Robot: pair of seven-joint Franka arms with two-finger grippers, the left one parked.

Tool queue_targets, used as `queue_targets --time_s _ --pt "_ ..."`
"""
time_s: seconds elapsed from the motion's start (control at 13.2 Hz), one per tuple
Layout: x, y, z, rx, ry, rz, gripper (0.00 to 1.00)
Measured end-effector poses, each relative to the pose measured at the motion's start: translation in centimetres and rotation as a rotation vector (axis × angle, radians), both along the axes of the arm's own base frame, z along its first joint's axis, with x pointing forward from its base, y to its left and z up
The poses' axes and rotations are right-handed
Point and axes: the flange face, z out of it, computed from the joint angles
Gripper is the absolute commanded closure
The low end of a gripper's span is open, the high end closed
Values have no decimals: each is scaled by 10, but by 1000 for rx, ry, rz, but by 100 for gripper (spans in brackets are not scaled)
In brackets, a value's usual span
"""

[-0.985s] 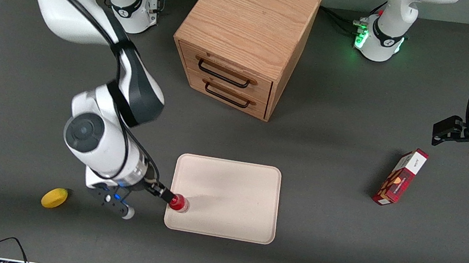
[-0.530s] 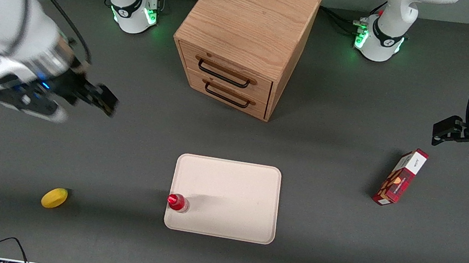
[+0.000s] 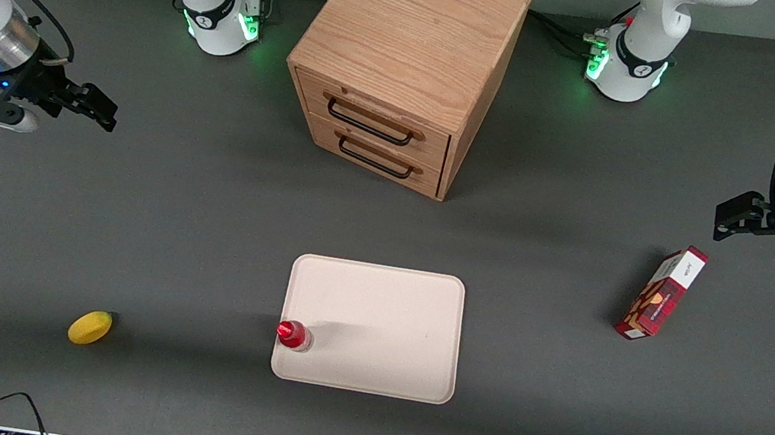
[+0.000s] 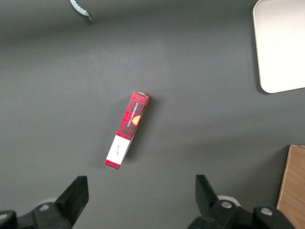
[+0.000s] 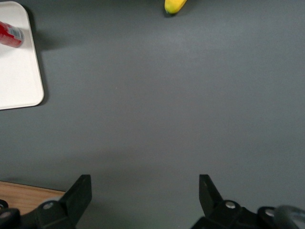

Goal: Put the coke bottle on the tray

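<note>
The small red coke bottle (image 3: 293, 335) stands upright on the cream-white tray (image 3: 388, 324), at the tray's near corner toward the working arm's end. It also shows in the right wrist view (image 5: 10, 35), on the tray (image 5: 16, 76). My right gripper (image 3: 103, 111) is open and empty, raised above the bare table at the working arm's end, well away from the tray and farther from the front camera than it. Its fingers (image 5: 81, 188) stand wide apart over grey table.
A wooden drawer cabinet (image 3: 403, 60) stands farther from the front camera than the tray. A yellow lemon (image 3: 90, 327) lies toward the working arm's end, level with the bottle. A red carton (image 3: 661, 292) lies toward the parked arm's end.
The gripper let go of the bottle on the tray, then drew up and away toward the working arm's end of the table. The bottle stays standing where it was left.
</note>
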Motion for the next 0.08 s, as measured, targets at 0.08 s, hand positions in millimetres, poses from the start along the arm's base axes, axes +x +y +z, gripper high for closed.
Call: queue_targets --time_s 0.08 --pt "-3 1 3 14 -8 -4 0"
